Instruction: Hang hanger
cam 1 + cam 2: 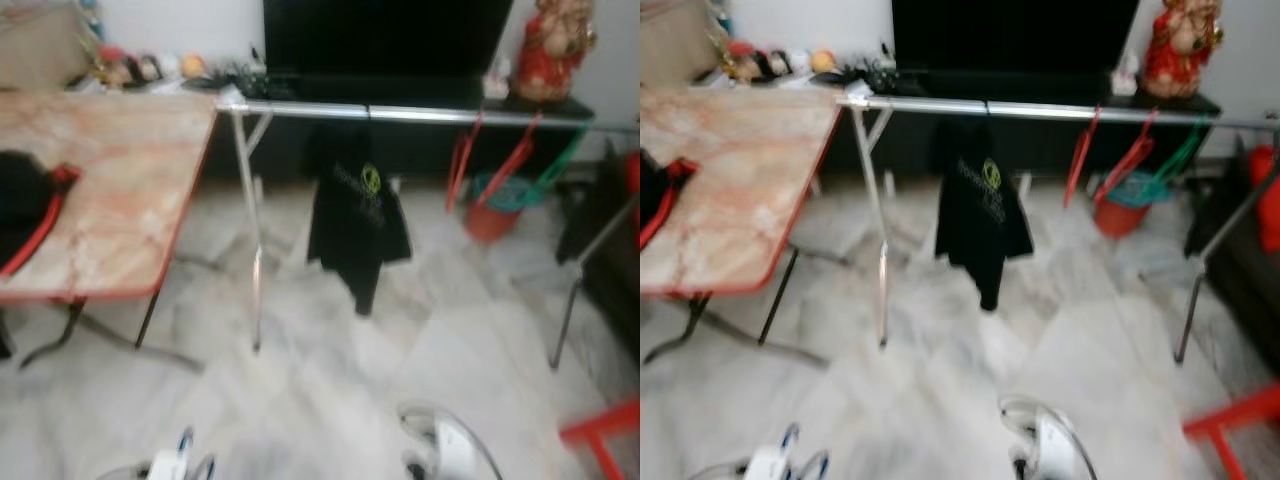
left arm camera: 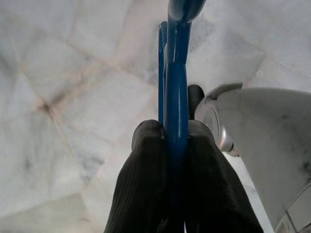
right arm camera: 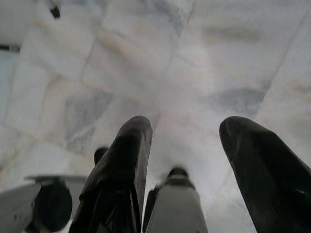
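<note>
Left pincer [image 2: 176, 141]: clamped on a blue hanger [image 2: 175, 92] — low, near.
Right pincer [image 3: 189, 145]: fingers spread, holding nothing.
Far: rail [image 1: 420, 114] — black shirt [image 1: 357, 215], red hangers [image 1: 500, 165].
Left: marble surface [image 1: 120, 190].

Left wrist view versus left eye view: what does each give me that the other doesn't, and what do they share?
Left wrist view: the left gripper shut on the blue hanger, pinched between its two black fingers.

Left eye view: the silver rail ahead, with a black shirt and red hangers hanging from it, and the marble-topped table on the robot's left.

Both: the pale marble floor.
</note>
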